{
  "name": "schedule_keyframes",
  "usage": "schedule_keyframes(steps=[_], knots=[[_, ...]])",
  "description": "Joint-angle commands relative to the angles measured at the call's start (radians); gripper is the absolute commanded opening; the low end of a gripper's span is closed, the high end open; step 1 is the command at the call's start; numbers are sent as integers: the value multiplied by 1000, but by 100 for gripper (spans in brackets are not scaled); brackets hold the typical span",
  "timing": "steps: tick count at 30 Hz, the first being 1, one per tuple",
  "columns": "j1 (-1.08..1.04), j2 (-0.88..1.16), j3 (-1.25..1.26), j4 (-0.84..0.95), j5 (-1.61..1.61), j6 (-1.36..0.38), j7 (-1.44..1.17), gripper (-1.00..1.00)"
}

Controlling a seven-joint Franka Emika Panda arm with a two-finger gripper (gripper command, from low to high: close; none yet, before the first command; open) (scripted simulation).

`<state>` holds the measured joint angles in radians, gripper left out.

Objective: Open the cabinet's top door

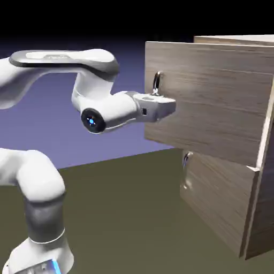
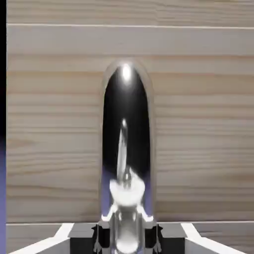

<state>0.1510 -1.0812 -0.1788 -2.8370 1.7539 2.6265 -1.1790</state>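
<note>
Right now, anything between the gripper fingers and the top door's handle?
No gap: in the hand view the gripper is shut on the handle of the top door, already swung out from the cabinet.

Light grey-brown wood-grain cabinet (image 1: pixel 214 107), mirror-silver handle (image 2: pixel 126 149), seemingly white arm (image 1: pixel 37 182).

Backdrop (image 1: pixel 107 128): plain blue-violet, fading to black along the top of the exterior view.
Table (image 1: pixel 134 214): flat, dull olive-brown, running wide across the lower half.
Light: soft and even, the tabletop lighter toward the bottom.
Hand view edge: thin violet sliver at left.
</note>
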Motion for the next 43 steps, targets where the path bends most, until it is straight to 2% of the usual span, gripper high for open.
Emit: schedule_keyframes(steps=[1,11,20,30,42,43], knots=[[-4,-15,-19,-9,-40,-17,25,-100],[-106,-117,-260,-39,-475,-323,217,-100],[-115,-54,-575,109,-815,-714,265,-100],[131,67,-921,449,-1058,-1119,271,-100],[534,62,-1213,874,-1206,-1465,328,-100],[534,62,-1213,874,-1206,-1465,328,100]])
